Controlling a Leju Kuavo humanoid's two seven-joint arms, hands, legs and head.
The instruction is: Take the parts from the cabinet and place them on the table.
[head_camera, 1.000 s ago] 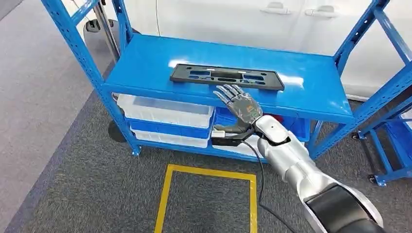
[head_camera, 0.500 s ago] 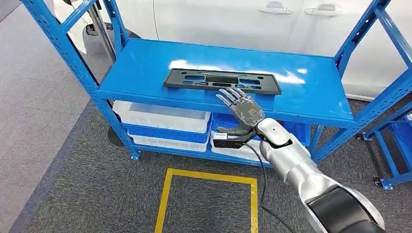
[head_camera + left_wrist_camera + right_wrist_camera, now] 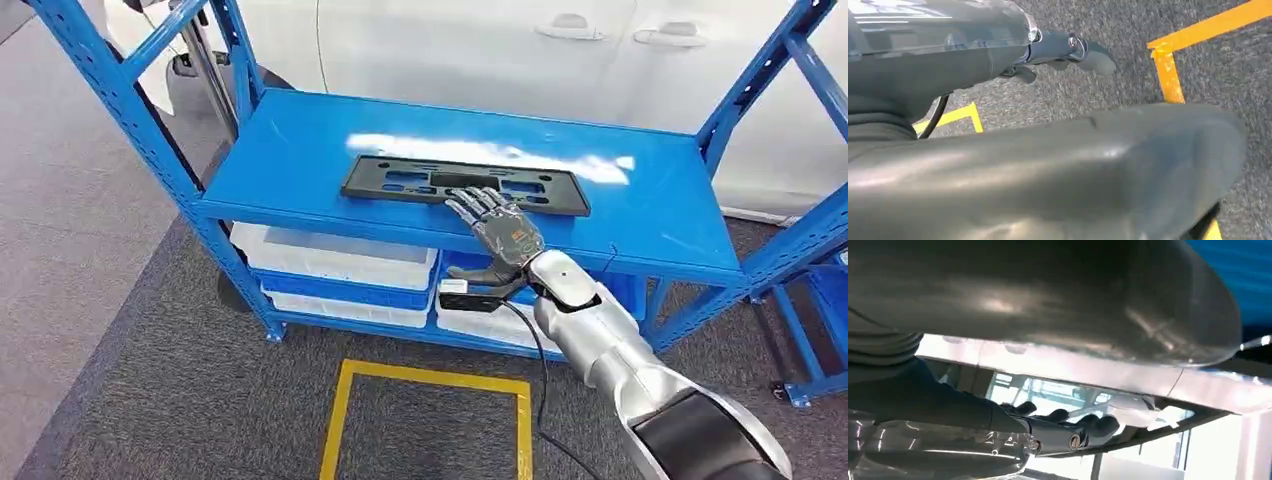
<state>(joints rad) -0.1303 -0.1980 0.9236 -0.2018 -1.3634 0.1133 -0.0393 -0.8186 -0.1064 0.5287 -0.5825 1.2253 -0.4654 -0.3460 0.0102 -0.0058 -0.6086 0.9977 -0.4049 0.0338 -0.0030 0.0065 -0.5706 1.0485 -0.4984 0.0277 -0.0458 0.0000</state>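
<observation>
Lying flat along the blue shelf [image 3: 300, 165] of the cabinet, the black part [image 3: 400, 182] sits just beyond the right robot hand [image 3: 500, 225], whose spread fingers (holding nothing) seem to reach its near edge; contact is unclear.

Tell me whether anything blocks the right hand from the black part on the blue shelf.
Nothing visible does. The right hand reaches over the shelf's front edge, its fingertips at the near edge of the black part, with no other thing between them.
</observation>
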